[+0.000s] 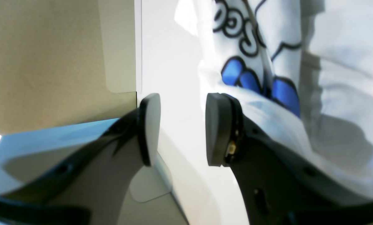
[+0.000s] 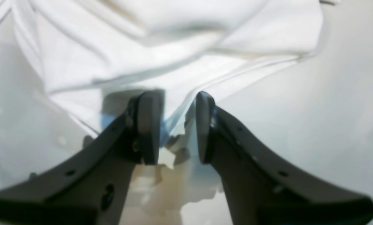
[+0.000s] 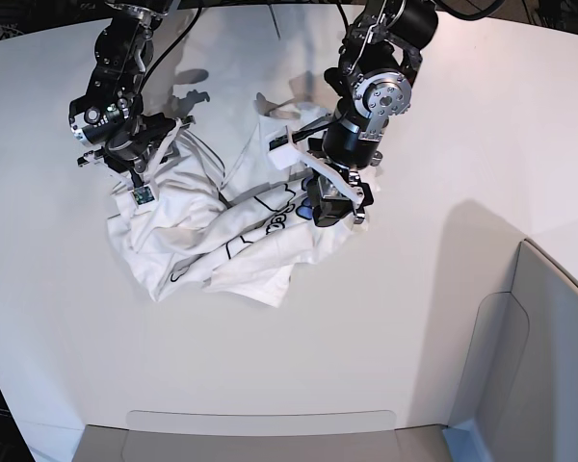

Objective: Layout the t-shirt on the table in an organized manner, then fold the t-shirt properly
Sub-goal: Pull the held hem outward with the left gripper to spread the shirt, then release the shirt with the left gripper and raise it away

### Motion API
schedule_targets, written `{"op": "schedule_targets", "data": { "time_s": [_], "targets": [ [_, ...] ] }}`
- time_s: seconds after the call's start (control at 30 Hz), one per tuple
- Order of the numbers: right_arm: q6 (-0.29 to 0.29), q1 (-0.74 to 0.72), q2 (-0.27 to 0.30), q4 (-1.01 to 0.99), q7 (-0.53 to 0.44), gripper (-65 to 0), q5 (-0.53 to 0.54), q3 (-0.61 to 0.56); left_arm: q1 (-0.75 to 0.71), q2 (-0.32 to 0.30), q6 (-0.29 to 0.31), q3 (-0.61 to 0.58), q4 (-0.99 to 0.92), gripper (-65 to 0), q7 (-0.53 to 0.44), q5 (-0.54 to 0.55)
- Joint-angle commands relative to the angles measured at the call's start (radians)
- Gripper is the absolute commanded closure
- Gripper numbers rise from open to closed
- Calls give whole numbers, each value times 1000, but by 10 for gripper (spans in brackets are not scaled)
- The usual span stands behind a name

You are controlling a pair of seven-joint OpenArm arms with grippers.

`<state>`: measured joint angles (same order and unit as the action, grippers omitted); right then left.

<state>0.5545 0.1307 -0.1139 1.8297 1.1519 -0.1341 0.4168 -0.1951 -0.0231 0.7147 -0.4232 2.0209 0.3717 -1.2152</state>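
The white t-shirt (image 3: 222, 231) lies crumpled on the white table (image 3: 414, 337), its black-outline print with blue shapes partly showing. My left gripper (image 3: 332, 207) is at the shirt's right edge. In the left wrist view it (image 1: 181, 129) stands open over bare table (image 1: 174, 62), and its right finger is above the printed cloth (image 1: 330, 78). My right gripper (image 3: 140, 188) is low at the shirt's upper left corner. In the right wrist view its jaws (image 2: 175, 126) stand apart with an edge of the shirt (image 2: 174, 40) running in between them.
A light grey panel (image 3: 539, 366) stands at the table's right front, and another (image 3: 260, 423) runs along the front edge. In the left wrist view a beige panel (image 1: 49, 62) fills the left side. Dark cables trail over the shirt near the right arm.
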Motion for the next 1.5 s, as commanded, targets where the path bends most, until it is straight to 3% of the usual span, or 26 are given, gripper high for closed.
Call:
{"op": "schedule_targets", "data": {
  "time_s": [0.0, 0.13, 0.3, 0.5, 0.67, 0.77, 0.9, 0.97, 1.47],
  "targets": [
    [5, -13, 3, 12, -10, -197, 1, 0, 10, 21, -17, 1, 25, -230, -9, -5],
    [5, -13, 3, 12, -10, -197, 1, 0, 9, 71, -17, 5, 27, -230, -7, -15],
    [5, -13, 3, 12, -11, -197, 1, 0, 3, 168, -17, 123, 27, -230, -1, 7],
    [5, -12, 3, 12, -11, -197, 1, 0, 13, 170, -17, 252, 27, -230, -1, 42],
    [5, -13, 3, 11, -13, -197, 1, -2, 142, 170, -17, 390, 27, -228, 2, 42],
    [5, -13, 1, 9, -13, -197, 3, -2, 214, 170, -17, 441, 27, -226, 92, 42],
    [5, -15, 1, -22, -14, -197, 3, -2, 302, 168, -17, 442, 27, -192, 323, 38],
    [3, -15, 3, -31, -14, -197, 3, -2, 317, 168, -17, 439, 27, -188, 381, 38],
    [3, -35, 3, -37, -13, -197, 1, -2, 378, 139, -17, 444, 27, -186, 398, 36]
  ]
}}
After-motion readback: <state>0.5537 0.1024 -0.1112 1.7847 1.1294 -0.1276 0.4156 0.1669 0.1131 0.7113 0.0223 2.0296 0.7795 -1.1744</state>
